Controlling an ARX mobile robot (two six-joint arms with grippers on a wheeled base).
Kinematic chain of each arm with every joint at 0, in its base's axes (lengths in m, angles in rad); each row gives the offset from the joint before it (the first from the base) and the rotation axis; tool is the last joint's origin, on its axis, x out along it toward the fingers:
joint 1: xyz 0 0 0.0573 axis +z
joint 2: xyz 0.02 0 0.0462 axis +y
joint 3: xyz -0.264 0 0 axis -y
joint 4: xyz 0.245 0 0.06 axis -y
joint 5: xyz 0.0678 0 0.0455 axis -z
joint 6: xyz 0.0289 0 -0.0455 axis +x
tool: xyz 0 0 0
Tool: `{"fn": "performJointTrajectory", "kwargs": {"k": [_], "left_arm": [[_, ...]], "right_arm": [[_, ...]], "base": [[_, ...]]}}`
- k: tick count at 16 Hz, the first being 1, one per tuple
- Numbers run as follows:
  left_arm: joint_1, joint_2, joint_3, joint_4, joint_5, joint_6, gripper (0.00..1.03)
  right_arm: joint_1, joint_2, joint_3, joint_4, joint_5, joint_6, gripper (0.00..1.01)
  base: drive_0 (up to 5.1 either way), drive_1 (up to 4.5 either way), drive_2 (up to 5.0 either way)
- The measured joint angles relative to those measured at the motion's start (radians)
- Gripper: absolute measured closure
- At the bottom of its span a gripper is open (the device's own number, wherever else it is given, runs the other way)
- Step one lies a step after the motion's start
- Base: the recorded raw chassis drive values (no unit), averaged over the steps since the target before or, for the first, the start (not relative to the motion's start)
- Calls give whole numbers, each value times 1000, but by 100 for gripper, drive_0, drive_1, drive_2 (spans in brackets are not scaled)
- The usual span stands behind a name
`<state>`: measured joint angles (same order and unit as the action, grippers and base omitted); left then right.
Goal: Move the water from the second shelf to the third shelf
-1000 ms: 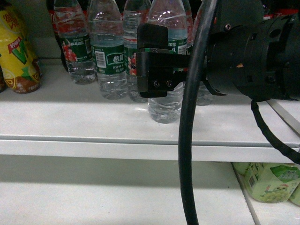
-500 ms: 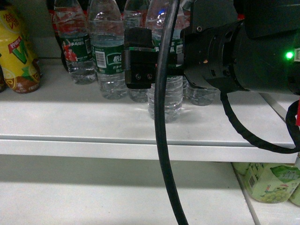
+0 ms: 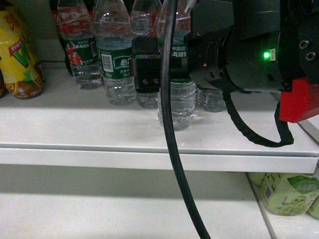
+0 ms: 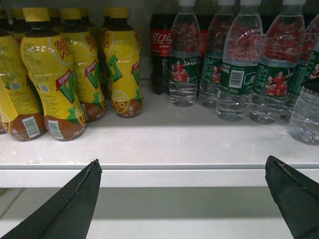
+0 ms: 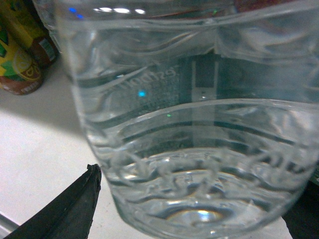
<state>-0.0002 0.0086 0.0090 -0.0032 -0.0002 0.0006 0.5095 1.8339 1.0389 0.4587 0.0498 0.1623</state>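
The water bottle [image 3: 177, 105], clear and ribbed with a green label, stands at the front of the white shelf [image 3: 75, 124], ahead of a row of like bottles [image 3: 115, 59]. My right gripper [image 3: 154, 67] reaches in from the right at label height, open, one black finger [image 3: 147, 64] showing on the bottle's left side. In the right wrist view the bottle [image 5: 189, 124] fills the space between the fingers of the right gripper [image 5: 194, 199], with a narrow gap at the left finger [image 5: 75, 209]. My left gripper [image 4: 182, 162] is open with nothing in it, level with the shelf's front edge.
Yellow tea bottles [image 4: 55, 74] crowd the shelf's left part, and a cola bottle [image 4: 160, 50] stands behind the water row. Below is another white shelf [image 3: 99, 204] with green bottles [image 3: 286, 194] at its right. A black cable [image 3: 172, 149] hangs across the head view.
My right arm has pushed left and further in, so its finger now sits further left beside the front bottle. The bottle stays standing on the shelf.
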Motion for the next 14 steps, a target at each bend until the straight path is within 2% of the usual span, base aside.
{"fn": "performJointTrajectory", "kwargs": {"k": [2, 3, 4, 6, 10, 14], "left_arm": [[0, 0, 0, 0, 0, 0, 5], [0, 0, 0, 0, 0, 0, 5], [0, 0, 0, 0, 0, 0, 5], [0, 0, 0, 0, 0, 0, 5], [0, 0, 0, 0, 0, 0, 5], [0, 0, 0, 0, 0, 0, 5]], "right_arm": [[0, 13, 6, -3, 23, -11, 3], [0, 13, 6, -2, 31, -11, 10], [0, 13, 6, 5, 33, -17, 21], [1, 13, 6, 6, 39, -18, 28], [2, 12, 6, 6, 44, -18, 53], [8, -6, -1, -6, 48, -21, 62]], "base": [[0, 0, 0], [0, 0, 0], [0, 0, 0], [0, 0, 0], [0, 0, 0], [0, 0, 0]]}}
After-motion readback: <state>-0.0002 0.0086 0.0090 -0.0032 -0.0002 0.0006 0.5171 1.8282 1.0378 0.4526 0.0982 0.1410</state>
